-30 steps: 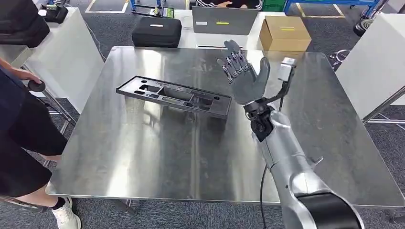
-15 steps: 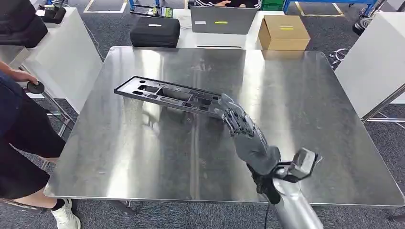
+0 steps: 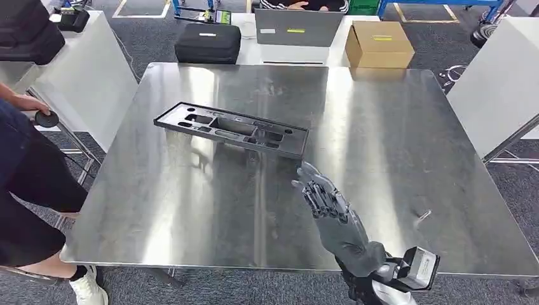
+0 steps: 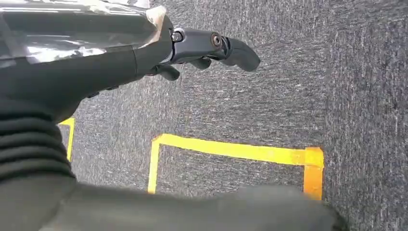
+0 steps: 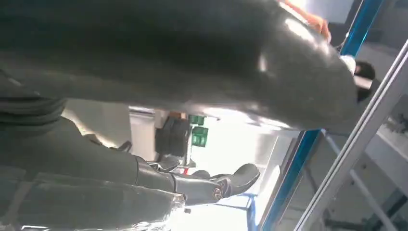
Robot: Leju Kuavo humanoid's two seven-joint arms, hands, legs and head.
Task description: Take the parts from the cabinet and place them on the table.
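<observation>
One part [image 3: 232,129], a long dark moulded tray-like piece, lies flat on the steel surface [image 3: 394,146], left of centre in the head view and angled from upper left to lower right. The right hand [image 3: 334,219] hangs over the lower centre of the frame near the front edge, fingers extended and apart, holding nothing; it sits apart from the part. The left hand [image 4: 192,48] appears in the left wrist view above grey carpet and yellow floor tape [image 4: 231,150], fingers loosely curled with nothing in them; it counts as open.

Risks from here, as a judgement: the extended right fingers point toward the part's near corner, so a forward or sideways sweep could push the part across the smooth steel. A person [image 3: 25,184] stands close at the left edge of the frame, within reach of a swinging arm.

Open room: the right half and the near strip of the surface are bare except for a small pin-like metal object near the front on the right. A black case [image 3: 208,42], a laptop [image 3: 297,27] and a cardboard box [image 3: 377,43] sit on a separate table beyond the far edge.
</observation>
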